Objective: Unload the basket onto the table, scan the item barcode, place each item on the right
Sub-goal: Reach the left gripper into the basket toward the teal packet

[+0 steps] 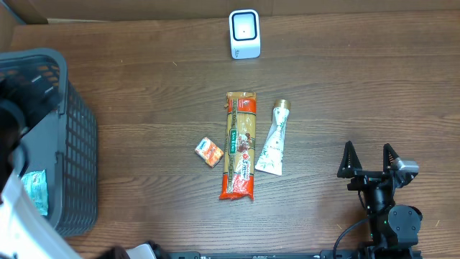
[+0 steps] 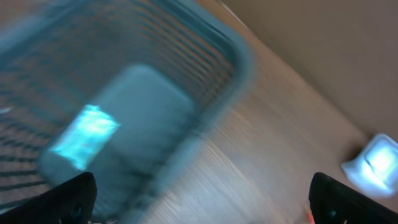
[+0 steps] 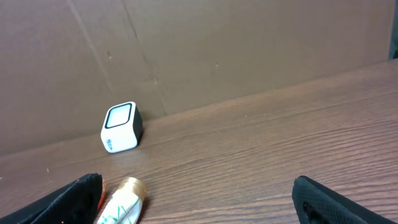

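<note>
Right tool (image 1: 368,160) gapes empty — tube (image 1: 274,139) and scanner (image 1: 244,33) ahead-left, ready for picking. Left tool (image 2: 205,199), equally wide, empty, overhangs the basket (image 2: 241,48).

Gray basket (image 1: 75,173) on wood tbl (image 1: 359,86)

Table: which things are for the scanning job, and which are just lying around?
For the job:
- scanner
- pasta
- tube
- orange box
- probably the basket, for items still to be scanned
- teal packet, in the basket

Just lying about:
- cardboard wall behind the table
</note>
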{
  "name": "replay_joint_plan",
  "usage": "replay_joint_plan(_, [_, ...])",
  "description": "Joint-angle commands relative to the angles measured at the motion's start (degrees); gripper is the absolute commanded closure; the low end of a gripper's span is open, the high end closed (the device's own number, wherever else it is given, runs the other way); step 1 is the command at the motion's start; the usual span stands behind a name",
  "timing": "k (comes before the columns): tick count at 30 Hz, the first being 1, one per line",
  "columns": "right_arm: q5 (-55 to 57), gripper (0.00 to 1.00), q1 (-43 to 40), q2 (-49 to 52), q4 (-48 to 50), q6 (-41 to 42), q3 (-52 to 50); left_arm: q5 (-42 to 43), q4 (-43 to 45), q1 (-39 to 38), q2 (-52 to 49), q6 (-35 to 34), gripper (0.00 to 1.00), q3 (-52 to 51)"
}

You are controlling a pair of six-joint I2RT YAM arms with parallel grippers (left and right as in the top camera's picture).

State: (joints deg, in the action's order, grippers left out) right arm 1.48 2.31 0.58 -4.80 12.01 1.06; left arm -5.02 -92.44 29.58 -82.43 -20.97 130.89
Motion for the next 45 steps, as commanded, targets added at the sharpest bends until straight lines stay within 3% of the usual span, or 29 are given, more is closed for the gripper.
replay_joint_plan(1, [-0.1,0.0,0.4,-0.4,0.2,0.2,-0.6,-0.3,3.6,8.7,3.3,-1.6,0.0,-9.4])
replay_joint_plan(4, [-0.1,0.0,0.7,-0.4,0.2,0.2,-0.6,5.5,8.7,15.3,3.9,-1.5,0.0,-17.5])
replay_joint_plan(8, [-0.1,0.0,2.3,-0.4,0.2,0.2,-0.6,4.7,17.9,19.0,2.5,3.0,0.0,-27.6])
replay_joint_plan(14, [-0.1,0.0,2.8,-0.4,0.2,0.2,-0.6,2.0,25.5,20.4,-0.9,20.3,0.0,-41.8])
replay_joint_plan(18, [-0.1,0.0,2.8,-0.4,0.2,0.2,-0.6,2.3,32.2,20.4,-2.1,26.4,0.0,-49.5])
replay_joint_plan(25, [-0.1,0.0,2.8,-0.4,0.2,0.2,-0.6,2.0,45.0,20.4,-7.8,38.2,0.04,-56.0])
replay_joint_plan(29, [-0.1,0.0,2.8,-0.4,0.2,0.2,-0.6,1.4,47.0,20.6,-13.4,47.1,0.04,-57.0])
replay_joint_plan(38, [-0.1,0.0,2.8,-0.4,0.2,0.2,-0.6,-5.6,49.6,20.7,-24.9,48.2,0.07,-57.0])
replay_joint_plan(45, [-0.1,0.0,2.8,-0.4,0.2,0.2,-0.6,-14.8,50.7,22.9,-25.7,47.5,0.11,-57.5])
